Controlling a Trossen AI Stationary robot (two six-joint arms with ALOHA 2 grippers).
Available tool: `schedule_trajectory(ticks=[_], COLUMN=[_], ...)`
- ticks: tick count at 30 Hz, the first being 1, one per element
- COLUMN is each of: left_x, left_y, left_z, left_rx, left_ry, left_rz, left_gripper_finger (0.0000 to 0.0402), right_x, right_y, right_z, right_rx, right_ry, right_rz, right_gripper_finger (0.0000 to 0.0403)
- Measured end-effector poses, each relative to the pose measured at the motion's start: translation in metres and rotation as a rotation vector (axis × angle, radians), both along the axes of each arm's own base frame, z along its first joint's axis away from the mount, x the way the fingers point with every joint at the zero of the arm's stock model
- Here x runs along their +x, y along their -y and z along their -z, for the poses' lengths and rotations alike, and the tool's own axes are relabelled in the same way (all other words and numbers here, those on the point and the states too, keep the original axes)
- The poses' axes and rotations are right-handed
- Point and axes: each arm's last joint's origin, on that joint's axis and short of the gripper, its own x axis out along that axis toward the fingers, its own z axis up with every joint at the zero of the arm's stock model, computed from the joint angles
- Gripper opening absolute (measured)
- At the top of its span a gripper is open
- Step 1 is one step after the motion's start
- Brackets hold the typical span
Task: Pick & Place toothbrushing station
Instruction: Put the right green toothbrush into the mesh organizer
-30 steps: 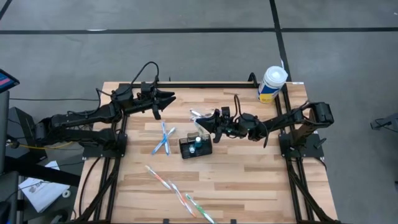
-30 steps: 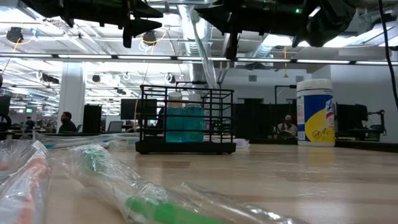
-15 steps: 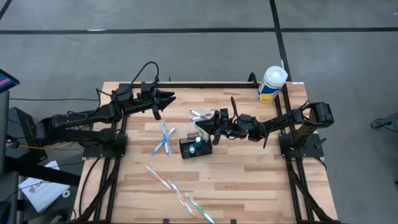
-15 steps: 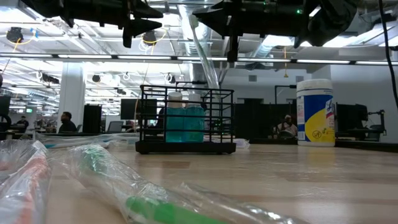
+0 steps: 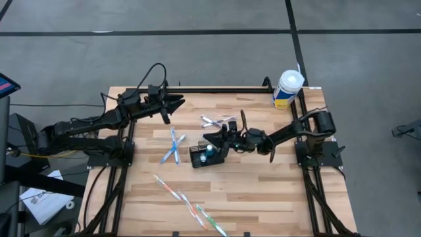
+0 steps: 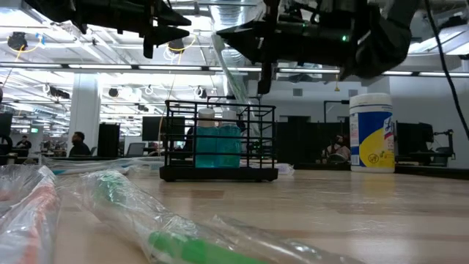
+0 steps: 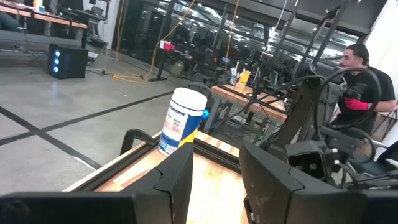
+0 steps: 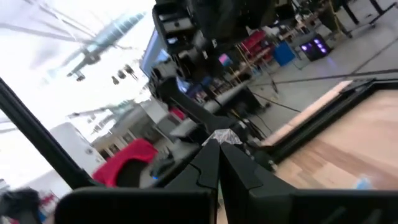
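The basket sits near the middle of the table, a small black wire-mesh box with two teal bottles standing in it. It looks light and stiff, the sort of thing that will skate on smooth wood if nudged, so I'd judge a pinch on a top rim wire safer than a squeeze on the sides. The thin wires give narrow purchase, and the bottles make it a bit top-heavy if tilted.

The right gripper hangs just above the basket's far right corner, fingers pinched together on a wrapped toothbrush, whose clear wrapper slants up and away from the basket top. The left gripper waits well off toward the table's far left edge, fingers partly apart with nothing between them.

Around the basket: two blue brushes lie crossed just to its left, more wrapped items lie beyond it, and a line of wrapped brushes runs toward the near edge. A wipes tub stands at the far right corner. The open wood to the basket's right and near-right is the best room for moving; the raised rail along the far edge limits travel that way.
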Motion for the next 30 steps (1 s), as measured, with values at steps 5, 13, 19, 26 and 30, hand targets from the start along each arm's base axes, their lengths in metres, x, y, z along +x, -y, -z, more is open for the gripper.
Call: schedule_trajectory(ticks=[5, 13, 19, 26, 30], left_x=[0.0, 0.0, 0.0, 0.0, 0.0], left_y=[0.0, 0.0, 0.0, 0.0, 0.0], left_z=[0.0, 0.004, 0.005, 0.005, 0.005], left_rx=[-0.001, -0.019, -0.02, -0.022, -0.022], left_ry=[-0.002, -0.041, -0.044, -0.047, -0.047], left_rz=[0.0, 0.0, 0.0, 0.0, 0.0], left_gripper_finger=[0.0127, 0.0127, 0.0127, 0.0127, 0.0127], right_x=[0.003, -0.002, -0.025, -0.034, -0.034], right_y=[0.001, 0.004, 0.006, -0.001, 0.003], right_z=[0.015, 0.006, 0.01, 0.014, 0.014], right_rx=[0.041, 0.017, 0.011, 0.034, 0.088], right_ry=[0.033, 0.117, 0.116, 0.097, 0.106], right_rz=[-0.004, 0.009, 0.05, 0.039, 0.046], right_gripper_finger=[0.0, 0.0, 0.0, 0.0, 0.0004])
